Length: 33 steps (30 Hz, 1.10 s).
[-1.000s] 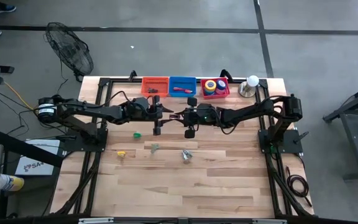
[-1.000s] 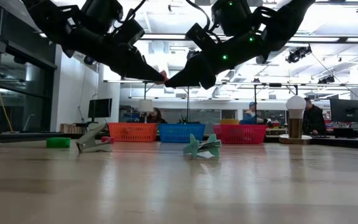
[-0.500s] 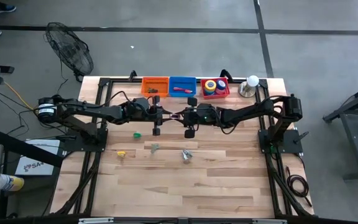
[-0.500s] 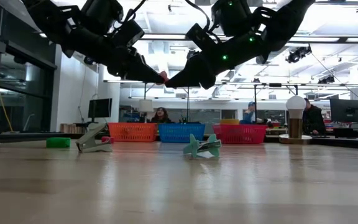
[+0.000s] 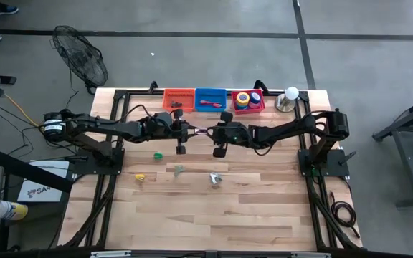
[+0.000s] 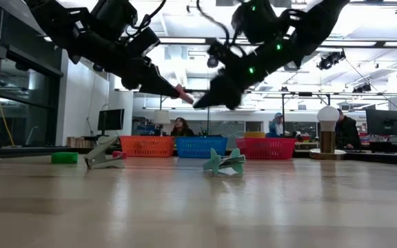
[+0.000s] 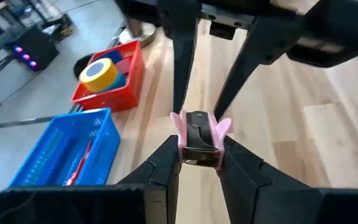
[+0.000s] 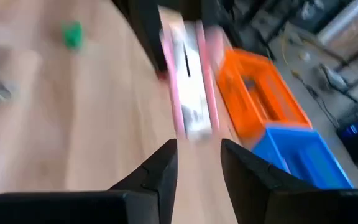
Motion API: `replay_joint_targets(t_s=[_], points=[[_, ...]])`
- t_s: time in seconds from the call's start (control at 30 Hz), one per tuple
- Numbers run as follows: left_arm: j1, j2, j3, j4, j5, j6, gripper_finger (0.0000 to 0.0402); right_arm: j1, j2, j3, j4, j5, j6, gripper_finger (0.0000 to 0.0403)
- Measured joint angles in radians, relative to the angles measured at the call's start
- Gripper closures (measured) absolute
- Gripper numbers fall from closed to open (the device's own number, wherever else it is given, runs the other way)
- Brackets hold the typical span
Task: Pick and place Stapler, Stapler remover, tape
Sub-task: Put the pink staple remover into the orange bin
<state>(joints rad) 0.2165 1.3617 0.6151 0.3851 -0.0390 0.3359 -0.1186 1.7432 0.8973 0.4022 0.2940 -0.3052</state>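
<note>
My left gripper is shut on a pink staple remover, high above the table's middle. My right gripper is open and faces it from the right. Its two fingers stand just beyond the remover's far end, a small gap away in the low view. Tape rolls, one of them yellow, lie in the red bin. A grey-green staple remover and a teal one lie on the table. My left gripper pinches the pink staple remover between its two fingers, one on each side of the dark body at the end nearer the wrist. The fingers slant down toward the table's right. The remover is lifted clear, its pink wings pointing toward the right gripper.
An orange bin, a blue bin holding a red item, and the red bin stand in a row at the far edge. A white ball on a metal base stands to their right. A green piece and a yellow piece lie at the left.
My right gripper's tip was against the left gripper's tip at the pink staple remover. It has drawn back toward the table's right edge and dropped a little. The remover stays in my left gripper, which has barely moved.
</note>
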Motion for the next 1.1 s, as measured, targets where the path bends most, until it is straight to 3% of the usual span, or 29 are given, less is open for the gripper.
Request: replay_joint_targets(t_s=[0.23, 0.57, 1.1], points=[[-0.001, 0.000, 0.000, -0.008, -0.080, -0.004, 0.0321, -0.032, 0.002, -0.001, -0.109, 0.002, 0.042, 0.0289], [0.015, 0.000, 0.000, -0.008, -0.446, -0.077, 0.0321, -0.091, 0.002, -0.001, -0.190, -0.028, 0.078, 0.0288], [0.273, 0.138, -0.001, 0.030, -0.557, -0.448, 0.0321, -0.211, 0.001, -0.003, -0.192, -0.155, 0.062, 0.0288]])
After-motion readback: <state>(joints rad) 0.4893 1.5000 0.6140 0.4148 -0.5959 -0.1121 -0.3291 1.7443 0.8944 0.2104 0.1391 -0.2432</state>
